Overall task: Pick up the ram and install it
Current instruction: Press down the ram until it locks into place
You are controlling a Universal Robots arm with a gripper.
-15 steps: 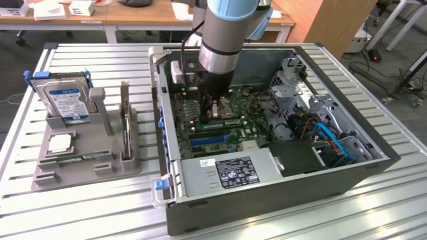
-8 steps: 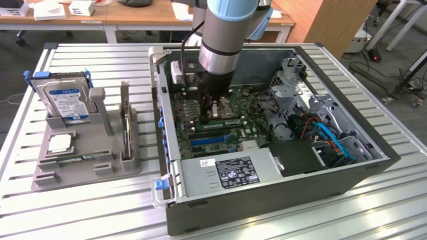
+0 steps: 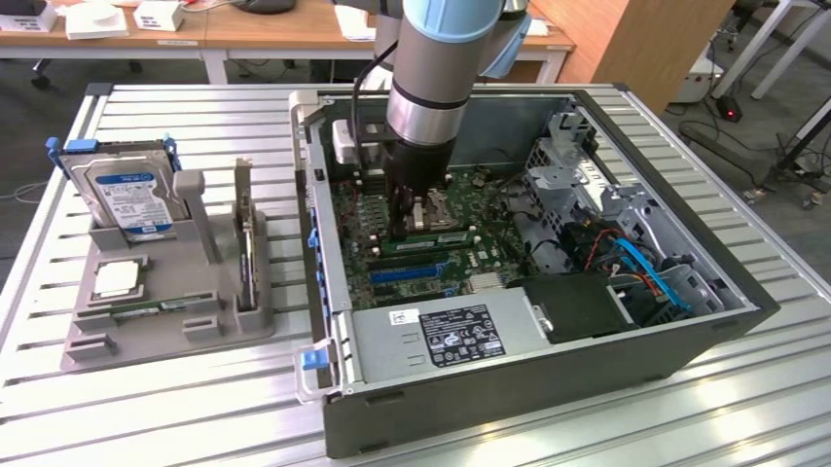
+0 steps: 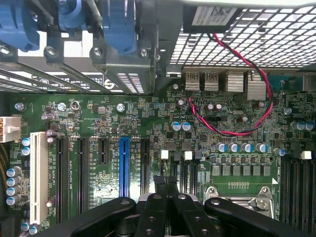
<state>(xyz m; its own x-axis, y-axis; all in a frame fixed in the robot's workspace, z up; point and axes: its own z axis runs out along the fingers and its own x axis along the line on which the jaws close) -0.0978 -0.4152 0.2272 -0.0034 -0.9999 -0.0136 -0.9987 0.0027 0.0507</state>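
The end effector [image 3: 421, 219] reaches down into the open computer case [image 3: 546, 379] on the desk [image 3: 169, 409], its fingers [image 4: 153, 210] pressed fully together. The ram [image 3: 435, 236] — a thin green stick — sits right at the fingertips, just above the motherboard [image 4: 148, 123]. Whether the fingers actually pinch it cannot be told.

Ribbed metal tabletop [image 3: 156, 409] is filling the foreground, its slats catching soft glare. Wooden desks [image 3: 260, 29] are standing behind it, carrying white boxes [image 3: 159, 15]. A tall wooden panel [image 3: 636, 44] is rising at the exterior view's right. Dark grey floor [image 3: 26, 126] is showing around the tabletop, with black cables [image 3: 792, 156] trailing across it. Even, diffuse light is falling throughout.
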